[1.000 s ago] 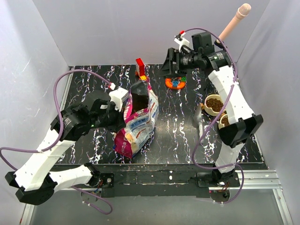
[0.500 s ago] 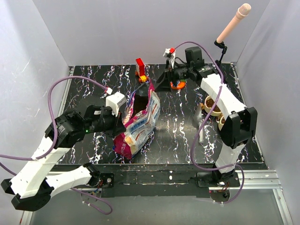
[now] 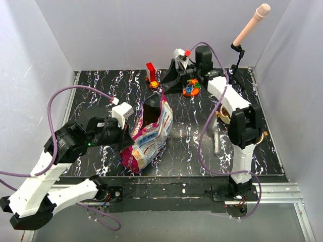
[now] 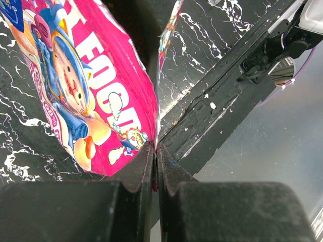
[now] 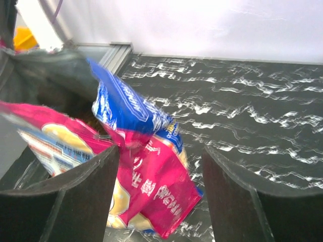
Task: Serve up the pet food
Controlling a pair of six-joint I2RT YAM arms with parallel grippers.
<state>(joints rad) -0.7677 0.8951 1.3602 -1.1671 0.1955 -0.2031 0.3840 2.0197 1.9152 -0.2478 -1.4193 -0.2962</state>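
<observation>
Clamping force sits at the left gripper (image 4: 155,150), pinched shut on the side film of the bag (image 3: 150,136), which stands propped mid-desk, left of centre. Its long axis runs from the base by the near edge up to the mouth facing the far edge. The pet food (image 3: 147,115) shows dark inside that mouth. The right gripper (image 3: 169,79) has swung in from the far right corner, jaws spread and empty. Judgement: a second hold for pouring is being prepared.

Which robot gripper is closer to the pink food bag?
Left. The left gripper pinches the edge of the bag; the right gripper is open, apart from it, near its open top.
</observation>
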